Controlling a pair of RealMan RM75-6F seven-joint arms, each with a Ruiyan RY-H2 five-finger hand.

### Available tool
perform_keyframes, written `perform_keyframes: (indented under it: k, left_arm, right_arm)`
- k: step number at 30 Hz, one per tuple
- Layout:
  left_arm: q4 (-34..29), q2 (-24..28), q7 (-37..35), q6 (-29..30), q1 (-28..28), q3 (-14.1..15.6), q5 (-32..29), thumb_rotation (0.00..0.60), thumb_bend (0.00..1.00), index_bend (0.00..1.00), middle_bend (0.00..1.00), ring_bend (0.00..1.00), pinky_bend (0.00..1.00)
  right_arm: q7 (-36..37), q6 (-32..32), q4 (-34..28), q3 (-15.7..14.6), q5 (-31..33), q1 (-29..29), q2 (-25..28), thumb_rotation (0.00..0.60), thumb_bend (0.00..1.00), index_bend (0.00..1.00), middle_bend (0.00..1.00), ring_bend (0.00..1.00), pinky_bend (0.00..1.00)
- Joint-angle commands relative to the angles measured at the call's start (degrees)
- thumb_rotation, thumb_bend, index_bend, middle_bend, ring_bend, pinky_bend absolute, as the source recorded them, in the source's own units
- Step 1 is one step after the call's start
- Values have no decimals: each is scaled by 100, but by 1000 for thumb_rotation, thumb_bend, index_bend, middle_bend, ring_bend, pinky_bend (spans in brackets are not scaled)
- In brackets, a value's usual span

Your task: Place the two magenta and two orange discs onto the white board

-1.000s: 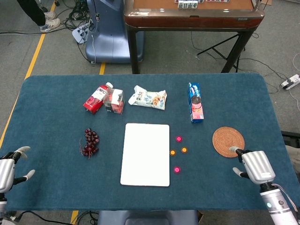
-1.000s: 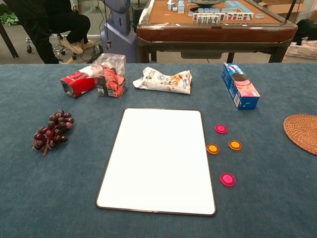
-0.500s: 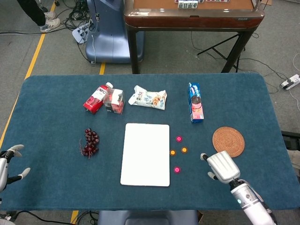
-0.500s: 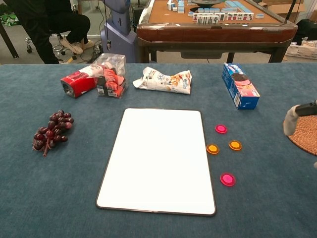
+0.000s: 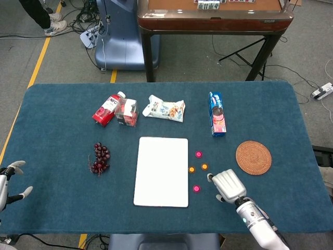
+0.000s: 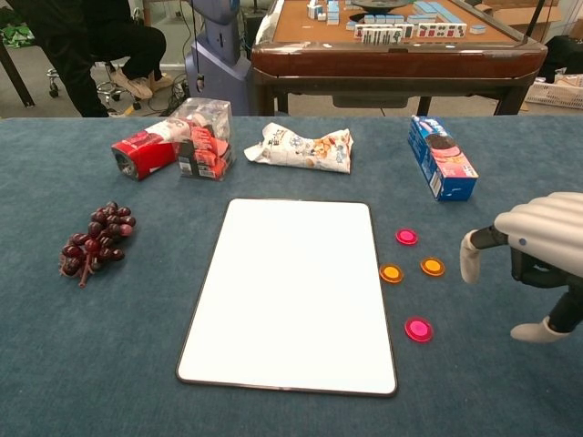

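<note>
Right robot hand [image 6: 537, 264] hovering empty, fingers apart, beside four small magenta and orange plastic discs [image 6: 407, 237] lying right of flat white rectangular board [image 6: 291, 291]. Advice: approaching near magenta disc [image 6: 418, 329] low, pinching rim cleanly.

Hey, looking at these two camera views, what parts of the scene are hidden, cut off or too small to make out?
- Left hand: head view, cut off by the left edge; absent from the chest view.
- Right hand: chest view, cut off by the right edge.
- Woven coaster: chest view, out of sight.
- Snack bag print: too small to read in either view.
</note>
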Motion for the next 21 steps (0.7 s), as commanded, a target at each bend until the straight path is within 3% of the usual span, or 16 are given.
perform_keyframes:
  k: [1, 11, 21]
  left_arm:
    - [2, 3, -5, -12, -3, 0, -7, 600, 26, 347, 466, 392, 541]
    - [-5, 26, -42, -50, -3, -5, -44, 600, 26, 347, 468, 394, 542]
    - [-31, 47, -64, -48, 6, -6, -52, 600, 26, 347, 470, 395, 543]
  right_arm:
    - [-251, -53, 22, 26, 291, 163, -165, 600, 24, 412, 1000, 1000, 1000]
    - [-473, -155, 201, -42, 876, 488, -415, 600, 92, 424, 1000, 1000, 1000]
    - [-528, -115, 350, -78, 1145, 756, -693, 600, 91, 424, 1000, 1000, 1000]
